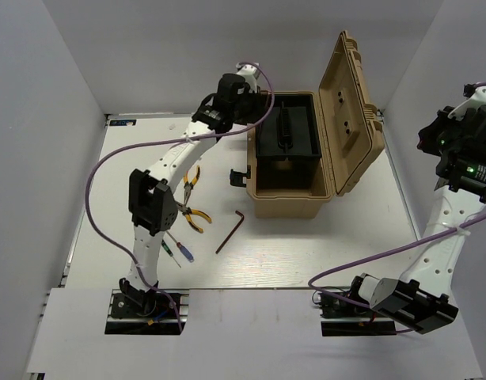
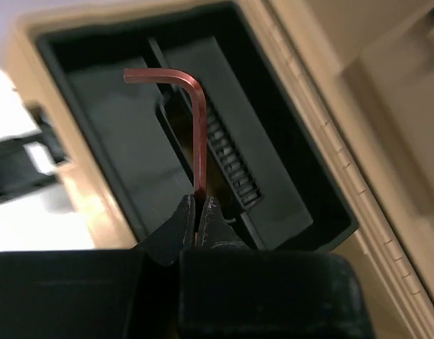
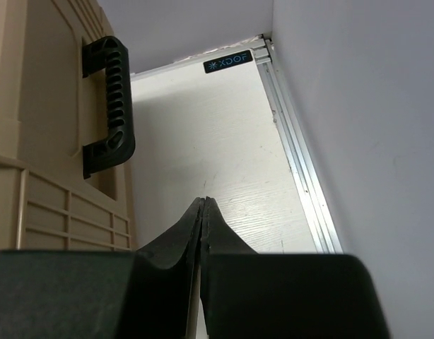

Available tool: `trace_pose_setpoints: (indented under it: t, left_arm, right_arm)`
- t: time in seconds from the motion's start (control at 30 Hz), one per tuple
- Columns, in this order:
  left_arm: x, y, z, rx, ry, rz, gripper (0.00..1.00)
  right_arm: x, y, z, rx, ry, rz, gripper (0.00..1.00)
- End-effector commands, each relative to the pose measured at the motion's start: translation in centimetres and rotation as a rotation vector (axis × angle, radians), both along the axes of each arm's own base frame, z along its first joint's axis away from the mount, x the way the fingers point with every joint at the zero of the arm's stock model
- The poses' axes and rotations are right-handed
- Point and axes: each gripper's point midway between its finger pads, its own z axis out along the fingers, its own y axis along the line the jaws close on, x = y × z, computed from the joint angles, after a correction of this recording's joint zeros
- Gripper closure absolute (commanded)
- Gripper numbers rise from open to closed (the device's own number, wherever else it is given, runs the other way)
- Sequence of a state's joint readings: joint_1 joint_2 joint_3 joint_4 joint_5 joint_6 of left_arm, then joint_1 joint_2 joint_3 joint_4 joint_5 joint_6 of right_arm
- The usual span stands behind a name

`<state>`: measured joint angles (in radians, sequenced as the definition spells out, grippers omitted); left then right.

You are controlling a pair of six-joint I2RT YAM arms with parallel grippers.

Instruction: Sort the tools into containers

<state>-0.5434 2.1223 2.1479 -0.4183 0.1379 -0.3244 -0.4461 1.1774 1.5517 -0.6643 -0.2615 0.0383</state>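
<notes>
My left gripper [image 2: 198, 201] is shut on the long leg of a reddish-brown L-shaped hex key [image 2: 198, 120] and holds it above the black tray [image 2: 118, 141] inside the open tan toolbox [image 2: 302, 106]. In the top view the left gripper [image 1: 244, 101] hangs over the tray's left end [image 1: 286, 127]. On the table lie a second hex key [image 1: 229, 231], two yellow-handled pliers [image 1: 191, 178] [image 1: 197, 219] and thin screwdrivers [image 1: 180, 252], partly hidden by the left arm. My right gripper [image 3: 204, 200] is shut and empty, raised at the far right [image 1: 437, 142].
The toolbox [image 1: 290, 202] stands in the middle with its lid [image 1: 350, 111] upright on the right. The toolbox's black carry handle [image 3: 109, 106] shows left of the right gripper. White walls enclose the table; a metal rail [image 3: 302, 169] runs along its right edge.
</notes>
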Motion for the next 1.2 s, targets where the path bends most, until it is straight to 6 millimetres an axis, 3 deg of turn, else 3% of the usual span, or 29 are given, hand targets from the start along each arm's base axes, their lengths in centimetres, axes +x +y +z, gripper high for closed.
trace_pose_setpoints:
  t: [0.0,0.2,0.37,0.43,0.47,0.5,0.6,0.73,0.97,1.0,1.03,1.1,1.17]
  left_arm:
    - [-1.3,-2.1,2.3,-0.085,-0.004,-0.084,1.0]
    - [-0.8,-3.8,-0.6,-0.129,0.077,-0.084,1.0]
    - [0.4,-3.1,-2.0,-0.109,0.084,-0.01,1.0]
    - [0.6,-3.2,-2.1,-0.109,0.084,-0.01,0.88]
    - [0.6,-3.2,-3.1,-0.097,0.104,-0.008,0.78]
    - [0.8,-3.4,-3.4,-0.096,0.105,-0.008,0.59]
    - [1.0,-3.7,-3.1,-0.098,0.108,-0.018,0.37]
    - [1.0,-4.0,-1.7,-0.116,0.087,-0.031,0.3]
    - [-0.8,-3.1,4.9,-0.133,-0.04,-0.053,0.28]
    - [-1.5,-2.3,6.9,-0.133,-0.072,-0.045,0.28]
    - [-1.9,-1.7,7.5,-0.12,-0.084,-0.038,0.28]
    - [-2.5,-0.1,7.2,-0.054,-0.102,-0.004,0.27]
    - [-3.8,2.6,7.8,0.02,-0.124,0.053,0.25]
  right_arm:
    - [-0.6,0.7,0.7,0.002,-0.032,0.033,1.0]
    - [-0.6,1.3,-0.2,0.025,-0.025,0.058,1.0]
    - [-0.7,1.6,-1.1,0.029,-0.016,0.077,1.0]
    - [-0.8,1.7,-1.5,0.034,-0.008,0.085,0.99]
    - [-0.9,1.7,-1.7,0.033,-0.001,0.085,0.92]
    - [-0.9,1.9,-1.6,0.032,-0.004,0.093,0.83]
    - [-1.2,2.0,-1.9,0.028,0.002,0.097,0.66]
    - [-1.7,1.8,-1.6,0.009,0.005,0.081,0.61]
    - [-2.8,2.0,-0.9,0.013,0.013,0.071,0.65]
    - [-3.0,2.7,-0.4,0.015,-0.01,0.108,0.67]
    - [-2.9,2.8,0.3,-0.022,-0.034,0.131,0.69]
    - [-3.0,4.1,1.8,-0.025,-0.086,0.205,0.69]
    - [-3.0,5.5,4.8,-0.046,-0.171,0.276,0.7]
